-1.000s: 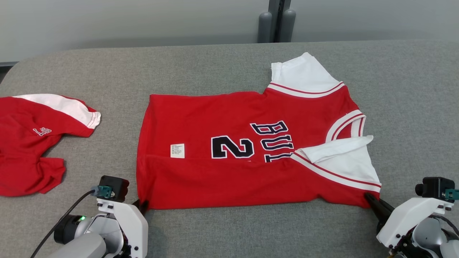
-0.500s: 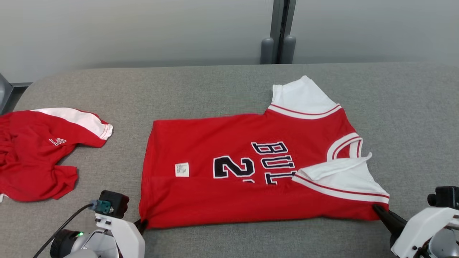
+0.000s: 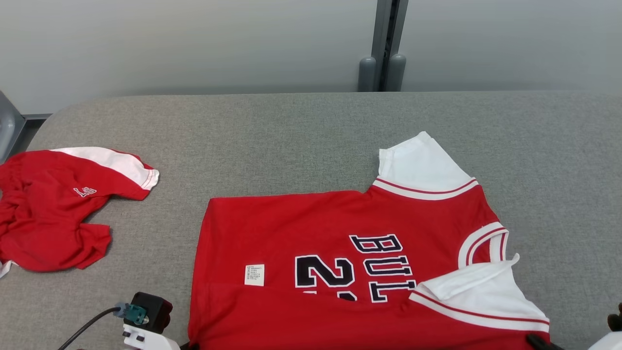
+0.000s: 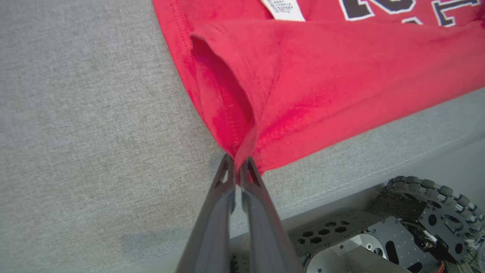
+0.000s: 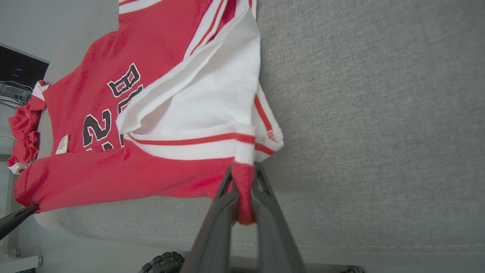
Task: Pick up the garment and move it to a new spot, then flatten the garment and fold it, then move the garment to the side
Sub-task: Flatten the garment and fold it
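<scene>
The grey padded table (image 3: 311, 126) runs the full width of the head view. On it the red jersey (image 3: 340, 228) lies spread lengthwise across the near half, collar to our right. Its near strip is already folded up over the lower part of the number and letters.

Well apart to our left sits a second red garment (image 3: 53, 209), crumpled and untouched. It has barely shifted in the head view over the last second, though the camera has tipped a little. The jersey, by contrast, now sits clearly closer to us, its near edge running off the bottom of the picture, so we judge it is being drawn toward the table's near edge.

The white sleeve (image 3: 481, 296) is flipped over the red body near the collar, and the small white label (image 3: 254, 274) shows just above the fold line.

The key change is at the left gripper (image 4: 237, 161). A second ago its jaws stood wide at the hem corner; now they are pinched tight on that corner, the cloth rising in a tent from the table. The right gripper (image 5: 243, 170) remains clenched on the red corner below the sleeve trim.

With both near corners held, we reckon the next fold can begin
</scene>
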Robot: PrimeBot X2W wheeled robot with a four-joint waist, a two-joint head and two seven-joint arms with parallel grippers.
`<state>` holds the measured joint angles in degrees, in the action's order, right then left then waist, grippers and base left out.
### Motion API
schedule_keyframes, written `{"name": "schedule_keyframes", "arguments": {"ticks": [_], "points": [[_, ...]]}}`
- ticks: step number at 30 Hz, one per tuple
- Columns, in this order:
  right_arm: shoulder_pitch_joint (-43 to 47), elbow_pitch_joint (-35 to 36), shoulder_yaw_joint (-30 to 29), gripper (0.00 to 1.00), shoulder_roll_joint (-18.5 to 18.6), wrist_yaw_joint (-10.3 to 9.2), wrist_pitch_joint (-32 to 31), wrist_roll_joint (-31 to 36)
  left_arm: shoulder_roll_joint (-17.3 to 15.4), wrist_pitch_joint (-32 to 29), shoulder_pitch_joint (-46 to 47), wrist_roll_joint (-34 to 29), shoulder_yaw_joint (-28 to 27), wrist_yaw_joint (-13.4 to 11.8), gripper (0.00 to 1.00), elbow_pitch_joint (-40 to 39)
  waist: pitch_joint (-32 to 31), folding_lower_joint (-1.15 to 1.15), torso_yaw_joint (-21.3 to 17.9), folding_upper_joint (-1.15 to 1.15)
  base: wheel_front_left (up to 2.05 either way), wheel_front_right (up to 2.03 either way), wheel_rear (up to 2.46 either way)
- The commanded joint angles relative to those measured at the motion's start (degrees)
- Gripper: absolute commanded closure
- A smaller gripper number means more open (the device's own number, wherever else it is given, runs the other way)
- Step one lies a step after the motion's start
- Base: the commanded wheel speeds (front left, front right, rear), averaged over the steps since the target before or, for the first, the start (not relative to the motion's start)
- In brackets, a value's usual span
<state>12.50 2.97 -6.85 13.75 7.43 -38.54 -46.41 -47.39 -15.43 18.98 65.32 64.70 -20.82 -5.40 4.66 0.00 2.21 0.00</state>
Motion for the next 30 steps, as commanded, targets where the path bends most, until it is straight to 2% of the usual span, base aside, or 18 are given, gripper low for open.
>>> {"name": "schedule_keyframes", "arguments": {"ticks": [1, 5, 6, 7, 16, 23, 26, 30], "points": [[1.31, 1.18, -1.06, 1.00, -1.10, 0.12, -1.55, 0.66, -0.43, -0.35, -0.79, 0.58, 0.07, -0.58, 1.00, -0.47, 0.04, 0.00, -0.12, 0.00, 0.00, 0.00, 0.00], [2.81, 3.55, -2.90, 1.00, -3.90, 0.12, -5.28, 2.21, -0.64, -1.07, -0.93, 0.87, 0.34, -1.09, 1.00, -1.36, 0.12, 0.00, -0.39, 0.00, 0.00, 0.00, 0.00], [2.89, 4.11, -3.42, 0.67, -4.48, 0.12, -5.91, 2.64, -0.60, -1.29, -1.07, 1.20, 0.28, -1.19, 0.59, -1.44, 0.09, 0.00, -0.46, 0.00, 0.00, 0.00, 0.00], [2.97, 4.59, -3.90, 0.00, -5.16, 0.12, -6.50, 3.08, -0.58, -1.83, -1.26, 1.46, 0.47, -1.27, 0.00, -1.53, 0.06, 0.00, -0.55, 0.00, 0.00, 0.00, 0.00], [2.32, 8.68, -7.92, 0.00, -7.50, 0.12, -8.91, 5.79, -1.89, -2.15, -0.04, 0.39, 0.01, -2.93, 0.00, -2.71, -0.41, 0.00, -0.93, 0.00, 0.00, 0.00, 0.00], [-2.74, 12.06, -10.04, 0.00, -5.75, 0.12, -4.85, 7.47, -3.40, 2.10, 4.05, -2.77, -3.75, -4.66, 0.00, -3.18, 0.77, 0.00, -1.14, 0.00, 0.00, 0.00, 0.00], [-7.60, 10.80, -9.36, 0.00, -4.65, 0.12, -2.93, 7.49, -2.78, 5.03, 6.98, -5.26, -5.70, -5.38, 0.00, -1.31, 2.74, 0.00, -1.38, 0.00, 0.00, 0.00, 0.00], [-16.52, 7.63, -7.03, 0.00, -3.05, 0.12, -0.11, 8.62, 0.13, 6.90, 11.51, -7.54, -6.82, -4.37, 0.00, 1.66, 6.83, 0.00, -1.34, 0.00, 0.00, 0.00, 0.00]]}}
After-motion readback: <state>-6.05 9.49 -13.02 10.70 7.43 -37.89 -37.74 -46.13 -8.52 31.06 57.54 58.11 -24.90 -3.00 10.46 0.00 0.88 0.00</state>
